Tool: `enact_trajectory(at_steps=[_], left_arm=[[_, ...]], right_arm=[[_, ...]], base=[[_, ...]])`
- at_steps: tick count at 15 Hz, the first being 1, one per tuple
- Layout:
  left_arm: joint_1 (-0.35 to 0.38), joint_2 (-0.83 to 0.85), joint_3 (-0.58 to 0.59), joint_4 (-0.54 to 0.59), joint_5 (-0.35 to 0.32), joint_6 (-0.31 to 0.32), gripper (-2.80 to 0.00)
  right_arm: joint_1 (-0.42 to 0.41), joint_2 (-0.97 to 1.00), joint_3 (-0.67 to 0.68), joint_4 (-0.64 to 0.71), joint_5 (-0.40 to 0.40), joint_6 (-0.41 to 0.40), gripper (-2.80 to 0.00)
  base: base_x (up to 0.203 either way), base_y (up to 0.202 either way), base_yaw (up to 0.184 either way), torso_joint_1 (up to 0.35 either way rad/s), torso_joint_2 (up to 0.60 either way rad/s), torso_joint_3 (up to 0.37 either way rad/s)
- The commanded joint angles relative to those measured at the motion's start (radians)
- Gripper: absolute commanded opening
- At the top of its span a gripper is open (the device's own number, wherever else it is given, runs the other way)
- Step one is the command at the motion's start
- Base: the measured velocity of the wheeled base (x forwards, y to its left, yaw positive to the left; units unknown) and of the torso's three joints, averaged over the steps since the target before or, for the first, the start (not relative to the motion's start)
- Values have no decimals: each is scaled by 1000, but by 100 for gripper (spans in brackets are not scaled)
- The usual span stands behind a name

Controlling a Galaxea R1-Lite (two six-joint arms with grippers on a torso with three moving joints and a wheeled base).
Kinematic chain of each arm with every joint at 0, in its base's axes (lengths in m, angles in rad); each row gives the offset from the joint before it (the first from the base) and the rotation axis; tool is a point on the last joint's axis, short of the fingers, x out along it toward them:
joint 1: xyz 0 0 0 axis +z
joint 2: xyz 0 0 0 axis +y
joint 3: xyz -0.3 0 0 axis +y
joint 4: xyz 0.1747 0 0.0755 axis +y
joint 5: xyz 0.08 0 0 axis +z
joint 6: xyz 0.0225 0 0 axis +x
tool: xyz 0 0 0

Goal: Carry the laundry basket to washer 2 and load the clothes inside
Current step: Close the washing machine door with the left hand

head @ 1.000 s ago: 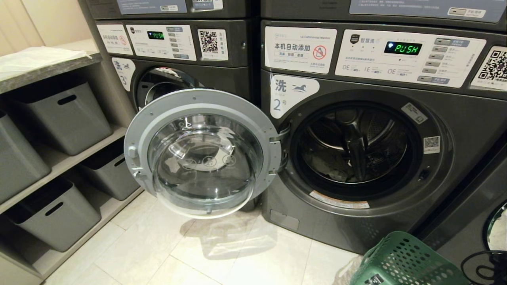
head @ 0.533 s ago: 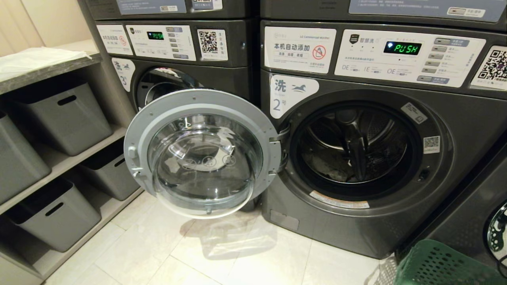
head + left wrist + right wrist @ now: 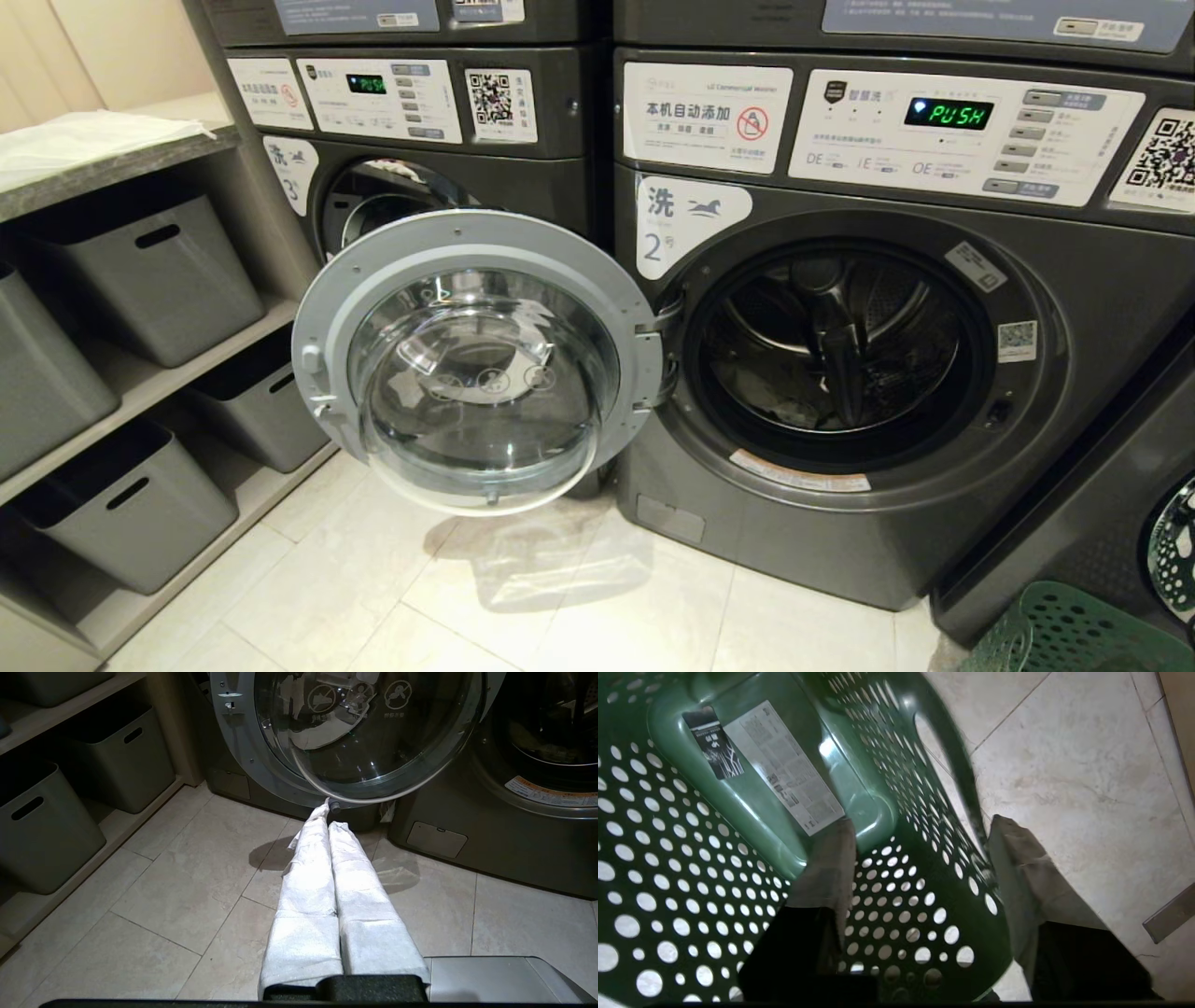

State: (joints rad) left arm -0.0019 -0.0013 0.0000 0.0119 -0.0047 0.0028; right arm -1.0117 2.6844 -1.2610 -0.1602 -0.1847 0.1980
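Now the right pincer [image 3: 920,830] has opened astride the laundry basket [image 3: 738,858].

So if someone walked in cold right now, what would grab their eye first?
Washer 2 fills the head view's centre-right, its drum gaping, its door swung wide to the left across washer 3, and the green PUSH display glowing above. At the bottom right corner pokes in the green basket. The right gripper straddles the basket's wall, jaws apart.
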Motion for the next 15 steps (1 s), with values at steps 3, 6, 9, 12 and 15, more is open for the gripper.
enact_trajectory(at_steps=[3, 6, 9, 12, 15], left_arm=[[-1, 0, 2, 0, 0, 0, -280], [0, -2, 2, 0, 0, 0, -280], [-1, 0, 2, 0, 0, 0, -280], [0, 0, 2, 0, 1, 0, -280], [0, 0, 2, 0, 0, 0, -280]], right_arm=[[-1, -108, 124, -1, -2, -30, 0], [0, -258, 253, -1, 4, -46, 0], [6, -513, 410, -1, 93, -72, -280], [68, -865, 571, -2, 173, -151, -280], [298, -1231, 677, 0, 235, -190, -280]], base=[[0, 0, 0, 0, 0, 0], [0, 0, 0, 0, 0, 0], [0, 0, 0, 0, 0, 0], [0, 0, 0, 0, 0, 0], [0, 0, 0, 0, 0, 0]])
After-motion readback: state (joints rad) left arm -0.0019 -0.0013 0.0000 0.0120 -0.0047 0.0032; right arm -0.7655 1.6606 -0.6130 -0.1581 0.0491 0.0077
